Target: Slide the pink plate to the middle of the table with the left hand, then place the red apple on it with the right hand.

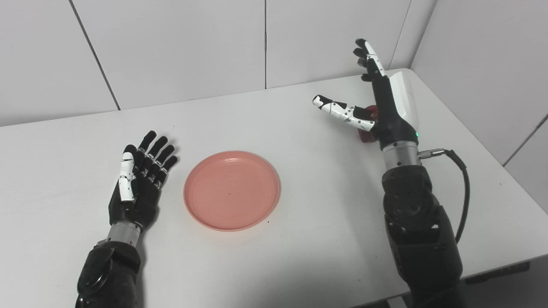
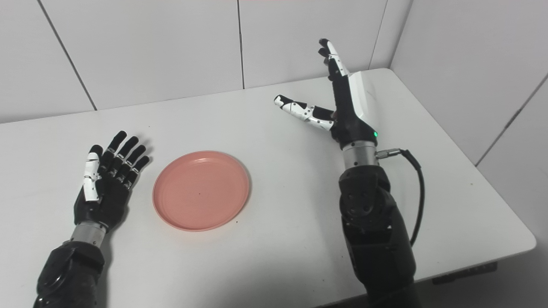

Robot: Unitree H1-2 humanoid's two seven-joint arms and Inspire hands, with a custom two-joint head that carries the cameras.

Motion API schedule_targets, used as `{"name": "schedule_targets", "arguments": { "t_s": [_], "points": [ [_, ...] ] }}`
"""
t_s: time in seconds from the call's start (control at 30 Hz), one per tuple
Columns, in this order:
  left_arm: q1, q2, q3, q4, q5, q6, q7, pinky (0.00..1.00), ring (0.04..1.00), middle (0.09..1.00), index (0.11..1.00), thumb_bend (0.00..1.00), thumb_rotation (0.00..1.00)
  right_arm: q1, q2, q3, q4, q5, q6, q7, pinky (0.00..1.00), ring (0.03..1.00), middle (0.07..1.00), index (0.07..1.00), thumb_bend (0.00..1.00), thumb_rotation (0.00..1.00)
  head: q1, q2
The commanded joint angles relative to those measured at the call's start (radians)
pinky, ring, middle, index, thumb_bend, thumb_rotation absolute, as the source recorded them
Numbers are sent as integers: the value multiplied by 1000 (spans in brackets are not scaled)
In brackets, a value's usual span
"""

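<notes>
The pink plate (image 1: 232, 190) lies flat on the white table (image 1: 274, 128), a little left of centre. My left hand (image 1: 139, 179) rests open on the table just left of the plate, fingers straight, a small gap between them and the rim. My right hand (image 1: 376, 98) is raised at the right, open, fingers pointing up and thumb stretched left. The red apple (image 1: 367, 128) shows only as a small red patch behind the right palm and thumb; in the right eye view the hand hides it entirely.
White wall panels close off the back and right sides. The table's right edge (image 2: 492, 179) runs close to the right arm. A black cable (image 1: 462, 188) loops off the right wrist.
</notes>
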Motion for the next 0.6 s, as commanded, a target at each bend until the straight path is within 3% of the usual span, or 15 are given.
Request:
{"name": "schedule_targets", "arguments": {
  "t_s": [0.0,0.23,0.57],
  "points": [
    [12,14,6,41,-2,18,5,906,904,911,896,370,1000,-49,-28,-21,-19,-12,3,-10,818,886,904,941,943,499,-3,-3],
    [9,16,8,54,-9,7,-1,903,902,910,891,373,1000,-60,-89,-58,-1,-39,33,1,794,898,926,959,976,533,-8,-5],
    [12,13,8,54,-11,5,1,901,902,909,886,371,1000,-43,-140,-110,43,-14,38,8,767,905,954,968,1000,496,-1,-8]
  ]
}}
